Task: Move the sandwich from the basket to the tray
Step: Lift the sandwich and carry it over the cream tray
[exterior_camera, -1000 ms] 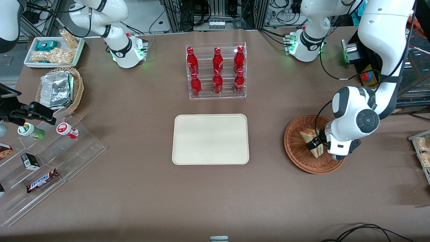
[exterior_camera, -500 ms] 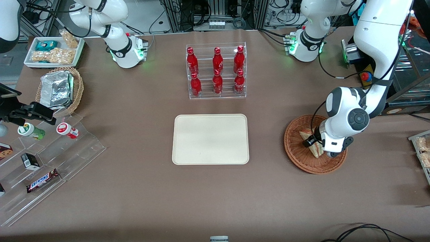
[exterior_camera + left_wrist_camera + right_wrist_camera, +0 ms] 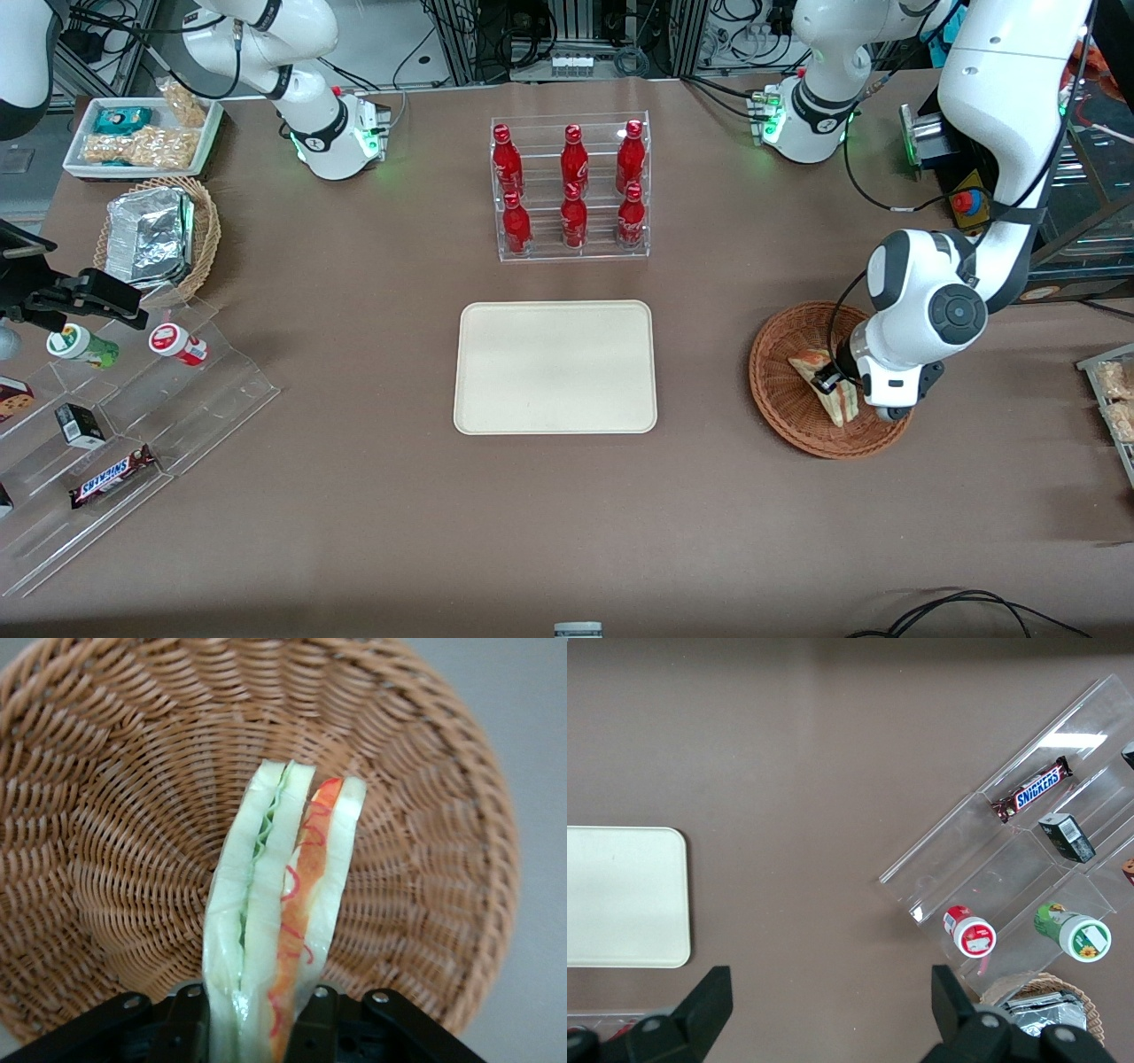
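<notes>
The claw (image 3: 252,1014) is down inside the basket (image 3: 780,390) and it has the sandwich (image 3: 279,912) pinched across its bread faces, one finger on each side, so the green and red-orange filling layers run edge-on between them. That grip makes sense: squeezing the flat faces keeps the layers together instead of letting them slide apart. In the front view the sandwich (image 3: 831,390) sits over the basket's middle, tip pointing toward the tray (image 3: 555,367), which waits bare on the worktop (image 3: 354,514), well apart toward the parked arm's end. Compared with half a second ago, the wrist has come down a little and the claw has closed on the sandwich, which still sits in the basket. I judge the lift out of the basket is next, with the trip to the tray yet to come.
</notes>
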Tool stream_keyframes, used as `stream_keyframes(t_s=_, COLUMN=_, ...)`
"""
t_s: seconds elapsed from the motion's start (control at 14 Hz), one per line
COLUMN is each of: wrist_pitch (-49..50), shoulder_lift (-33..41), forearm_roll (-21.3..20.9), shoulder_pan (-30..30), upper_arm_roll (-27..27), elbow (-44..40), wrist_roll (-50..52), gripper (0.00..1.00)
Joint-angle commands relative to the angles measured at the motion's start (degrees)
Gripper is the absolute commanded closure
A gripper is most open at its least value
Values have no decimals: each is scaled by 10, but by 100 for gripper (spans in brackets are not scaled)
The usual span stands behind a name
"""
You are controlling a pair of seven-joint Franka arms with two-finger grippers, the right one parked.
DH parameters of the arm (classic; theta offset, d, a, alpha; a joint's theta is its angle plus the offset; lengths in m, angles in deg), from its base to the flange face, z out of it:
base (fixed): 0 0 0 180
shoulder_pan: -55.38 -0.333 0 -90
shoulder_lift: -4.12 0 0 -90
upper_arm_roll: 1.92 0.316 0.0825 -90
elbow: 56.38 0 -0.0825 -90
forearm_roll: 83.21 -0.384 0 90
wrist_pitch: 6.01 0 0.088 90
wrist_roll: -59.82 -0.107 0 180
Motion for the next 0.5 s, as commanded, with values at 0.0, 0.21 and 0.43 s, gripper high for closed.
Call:
stream_keyframes(t_s=0.0, wrist_pitch=93, shoulder_lift=25, forearm_roll=-6, shoulder_pan=52, upper_arm_roll=-3, elbow=-58, wrist_roll=-9, gripper=98)
stream_keyframes(t_s=0.21, wrist_pitch=121, shoulder_lift=7, forearm_roll=3, shoulder_pan=145, upper_arm_roll=-5, elbow=-133, wrist_roll=-59, gripper=98)
stream_keyframes(t_s=0.43, wrist_pitch=115, shoulder_lift=-59, forearm_roll=-2, shoulder_pan=253, upper_arm_roll=-5, elbow=-192, wrist_roll=-81, gripper=96)
